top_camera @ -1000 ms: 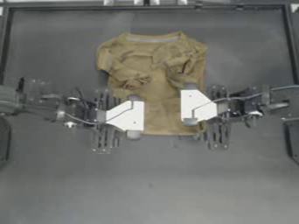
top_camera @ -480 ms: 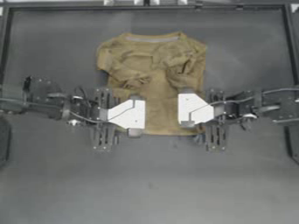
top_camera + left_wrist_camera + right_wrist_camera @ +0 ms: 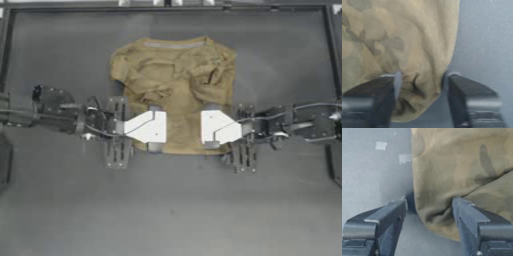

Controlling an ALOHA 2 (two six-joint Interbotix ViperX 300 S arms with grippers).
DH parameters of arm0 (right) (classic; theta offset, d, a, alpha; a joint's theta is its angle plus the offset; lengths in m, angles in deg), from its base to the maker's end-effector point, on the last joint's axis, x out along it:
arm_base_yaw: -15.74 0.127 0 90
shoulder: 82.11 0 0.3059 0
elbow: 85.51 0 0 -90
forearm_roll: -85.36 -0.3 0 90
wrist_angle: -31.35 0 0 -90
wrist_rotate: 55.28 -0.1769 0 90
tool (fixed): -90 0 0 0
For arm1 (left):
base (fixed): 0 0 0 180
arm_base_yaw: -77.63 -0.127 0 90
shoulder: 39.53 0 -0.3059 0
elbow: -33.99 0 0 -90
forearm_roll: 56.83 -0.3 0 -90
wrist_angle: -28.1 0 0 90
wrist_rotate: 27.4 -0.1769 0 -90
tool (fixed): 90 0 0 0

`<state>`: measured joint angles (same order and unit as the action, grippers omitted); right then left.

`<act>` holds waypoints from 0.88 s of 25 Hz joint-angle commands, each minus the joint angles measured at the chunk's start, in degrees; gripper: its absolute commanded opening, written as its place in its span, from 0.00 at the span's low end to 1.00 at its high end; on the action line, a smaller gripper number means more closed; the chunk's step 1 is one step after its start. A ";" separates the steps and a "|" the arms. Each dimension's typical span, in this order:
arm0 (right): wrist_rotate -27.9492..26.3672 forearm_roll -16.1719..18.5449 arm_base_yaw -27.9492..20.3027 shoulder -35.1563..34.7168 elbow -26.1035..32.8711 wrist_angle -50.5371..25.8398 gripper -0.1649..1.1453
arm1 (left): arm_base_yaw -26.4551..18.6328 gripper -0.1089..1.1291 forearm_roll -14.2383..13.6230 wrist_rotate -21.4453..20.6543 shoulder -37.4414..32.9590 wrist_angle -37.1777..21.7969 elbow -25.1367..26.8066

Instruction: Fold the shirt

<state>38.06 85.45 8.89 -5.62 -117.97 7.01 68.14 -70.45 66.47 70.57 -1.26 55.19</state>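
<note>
The soft, wrinkly tan shirt (image 3: pixel 175 85) lies bunched on the dark table (image 3: pixel 174 210). The left gripper (image 3: pixel 421 77) and right gripper (image 3: pixel 429 203) each have spread jaws around a bottom corner.

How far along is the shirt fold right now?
Done: both sleeves of the shirt look tucked inward over the chest, though rumpled. In hand: the left hand and right hand sit at the hem end, each with open jaws straddling a hem corner, fabric bunched between the fingers, not yet pinched. Left: close on the corners and bring the hem up toward the collar.
</note>
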 commanded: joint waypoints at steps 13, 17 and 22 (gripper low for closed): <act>-0.26 0.00 -1.32 -1.58 -0.18 -1.32 0.14 | 0.53 0.03 -0.62 -1.23 -0.79 -2.02 -0.18; -0.26 -0.88 -0.79 -1.14 -0.26 -1.14 0.18 | 1.32 0.15 -0.35 -1.14 -1.58 -2.02 -0.26; -0.35 -2.99 0.62 1.14 -0.35 -1.14 0.17 | 3.60 0.12 0.00 0.35 -5.01 -1.93 0.26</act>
<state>37.80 83.78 7.83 -5.62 -118.23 5.95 70.86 -70.63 66.38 70.04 -3.28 55.63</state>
